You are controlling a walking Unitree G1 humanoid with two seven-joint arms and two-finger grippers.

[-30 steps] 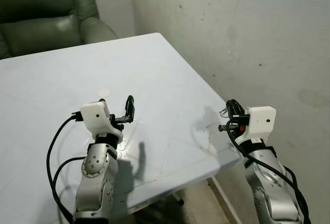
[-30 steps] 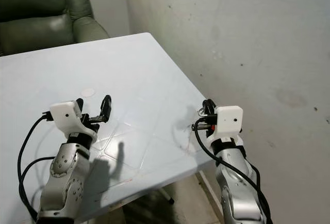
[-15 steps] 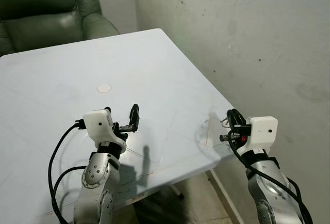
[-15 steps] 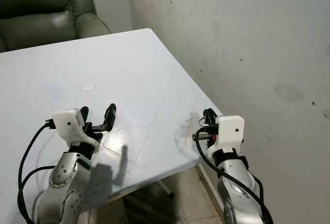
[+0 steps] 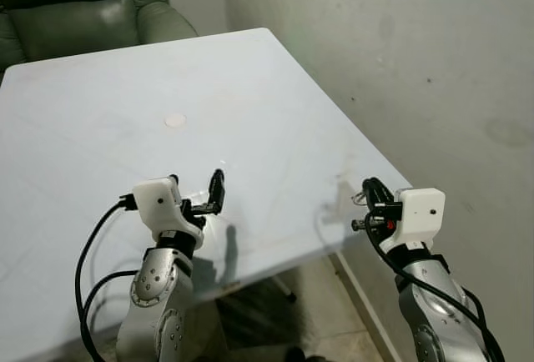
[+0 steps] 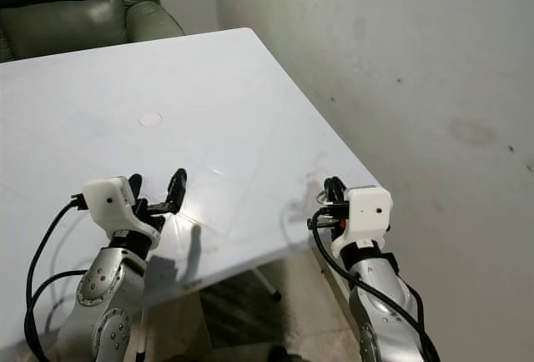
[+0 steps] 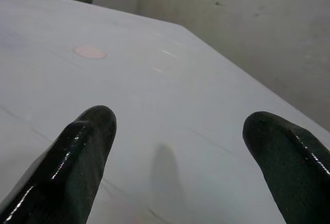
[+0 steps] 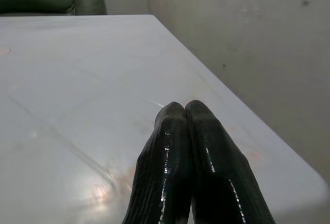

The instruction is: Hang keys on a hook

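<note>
Right then, I had the left hand (image 5: 193, 180) hovering over the near part of the white worktop (image 5: 125, 87), its two black fingers (image 7: 85, 146) spread wide apart with nothing between them. The right hand (image 5: 370, 185) hung over the worktop's near right corner, inside its edge, with both fingers (image 8: 175, 146) pressed flat together. In the head views I could make out a small metal loop (image 5: 360, 198) at those fingertips, level with the worktop's corner. It was too small for me to tell whether it was the keys or how it was held. A small round pale mark (image 5: 175, 119) lay on the worktop towards its middle. A green armchair (image 5: 75, 12) stood behind the worktop's far edge, and a stained grey wall (image 5: 400, 62) ran along its right side.
</note>
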